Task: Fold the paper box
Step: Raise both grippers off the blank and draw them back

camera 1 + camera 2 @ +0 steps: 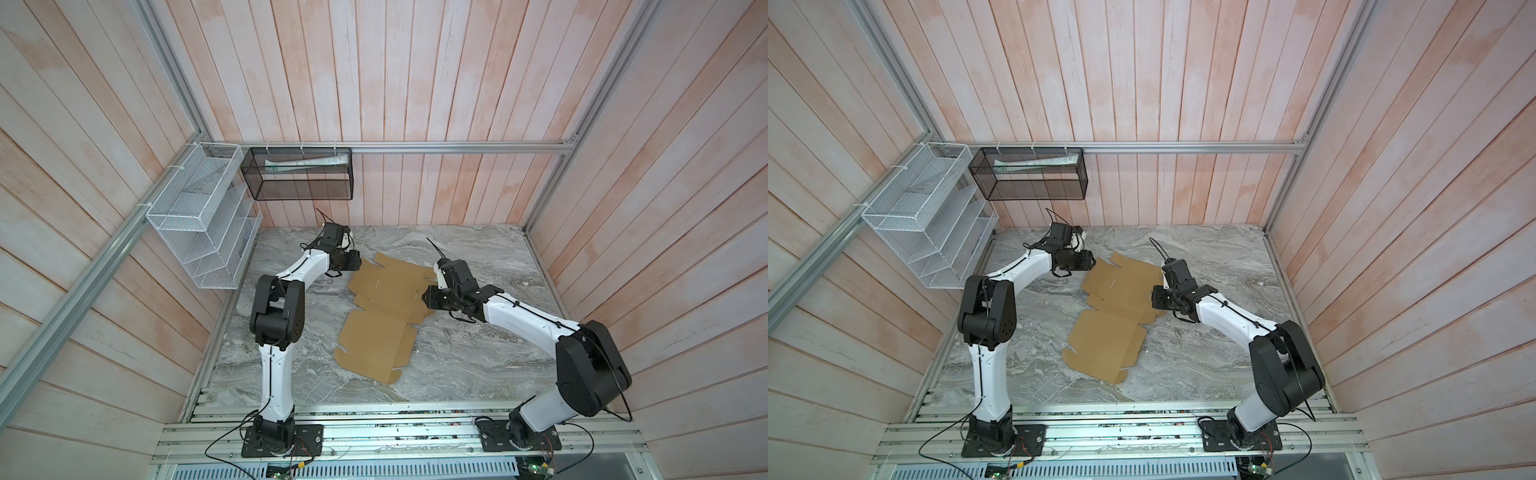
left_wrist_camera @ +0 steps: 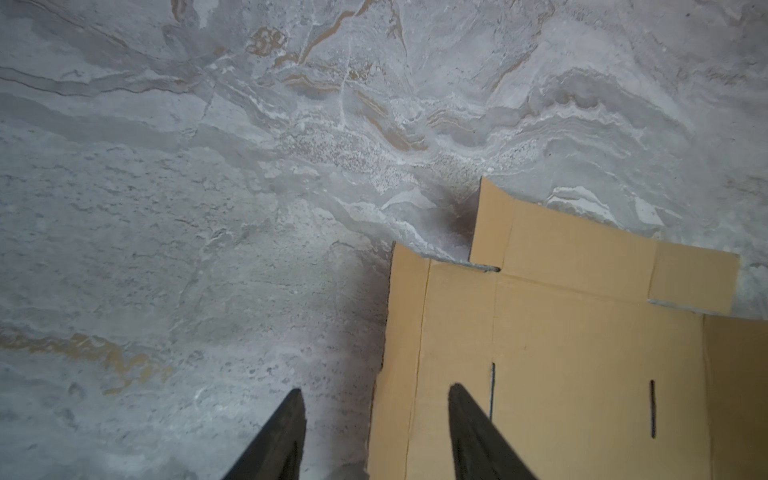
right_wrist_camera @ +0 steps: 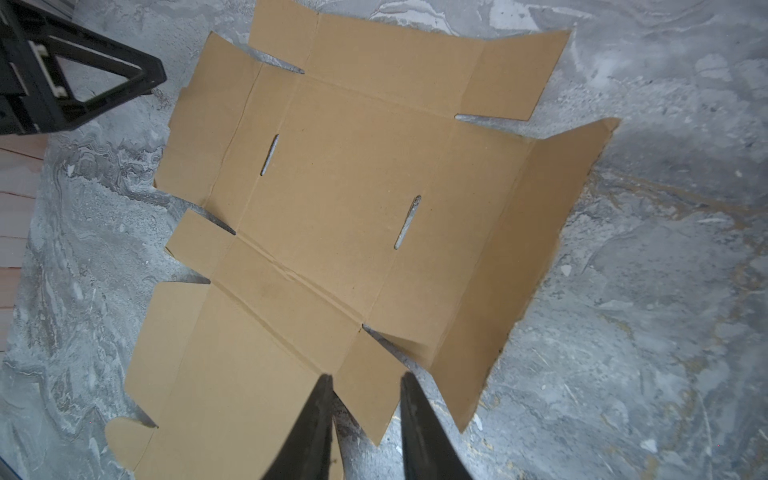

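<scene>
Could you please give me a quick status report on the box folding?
Both open: left pincer astride the paper box edge, right pincer over a corner flap. Mostly flat, one side panel tilted up. Nothing else on the table.

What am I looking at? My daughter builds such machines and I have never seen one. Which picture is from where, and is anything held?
The left arm and the right arm are robot arms bolted down at the front; each ends in a two-fingered gripper. Two pictures look down on the whole scene; the other two come from cameras on the wrists, looking along the fingers. On the marbled table lies the paper box, a flat brown cardboard cut-out with one side flap tilted up. The left gripper is open over the sheet's edge; the right gripper is open over a small corner flap. Neither seems to hold anything.
</scene>
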Motion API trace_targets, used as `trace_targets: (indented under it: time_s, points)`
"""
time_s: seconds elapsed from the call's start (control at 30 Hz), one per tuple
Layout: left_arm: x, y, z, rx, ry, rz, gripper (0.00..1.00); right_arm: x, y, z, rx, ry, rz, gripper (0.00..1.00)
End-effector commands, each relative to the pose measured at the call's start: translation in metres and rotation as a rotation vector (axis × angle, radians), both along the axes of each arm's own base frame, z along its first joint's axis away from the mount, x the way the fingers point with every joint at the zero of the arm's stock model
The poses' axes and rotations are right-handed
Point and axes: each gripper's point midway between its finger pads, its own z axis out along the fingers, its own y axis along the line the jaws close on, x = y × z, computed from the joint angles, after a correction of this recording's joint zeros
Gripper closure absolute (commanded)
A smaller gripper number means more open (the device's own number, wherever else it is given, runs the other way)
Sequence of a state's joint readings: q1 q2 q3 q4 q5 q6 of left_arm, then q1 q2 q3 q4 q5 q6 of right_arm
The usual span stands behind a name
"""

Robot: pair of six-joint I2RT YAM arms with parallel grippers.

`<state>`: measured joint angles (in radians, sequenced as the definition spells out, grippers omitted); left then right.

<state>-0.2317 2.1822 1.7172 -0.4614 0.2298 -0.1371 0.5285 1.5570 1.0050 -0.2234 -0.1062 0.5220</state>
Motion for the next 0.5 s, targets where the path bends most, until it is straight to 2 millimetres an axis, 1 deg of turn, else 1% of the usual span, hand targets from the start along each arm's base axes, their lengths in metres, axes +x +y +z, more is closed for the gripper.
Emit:
trace_targets:
  time_s: [0.0, 0.17, 0.33, 0.47]
  points:
    - [0.004, -0.005, -0.014, 0.013, 0.020, -0.057, 0.44, 0.000, -0.004, 0.007, 0.008, -0.025, 0.004, 0.70]
    - [0.007, -0.011, -0.028, 0.004, 0.043, -0.097, 0.47, 0.002, -0.007, 0.007, 0.016, -0.026, 0.003, 0.70]
    - [0.003, -0.021, -0.040, -0.027, 0.072, -0.126, 0.49, 0.006, -0.005, 0.001, 0.024, -0.014, 0.010, 0.70]
    - [-0.001, -0.026, -0.044, -0.035, 0.081, -0.137, 0.53, 0.009, -0.002, -0.001, 0.028, -0.010, 0.018, 0.70]
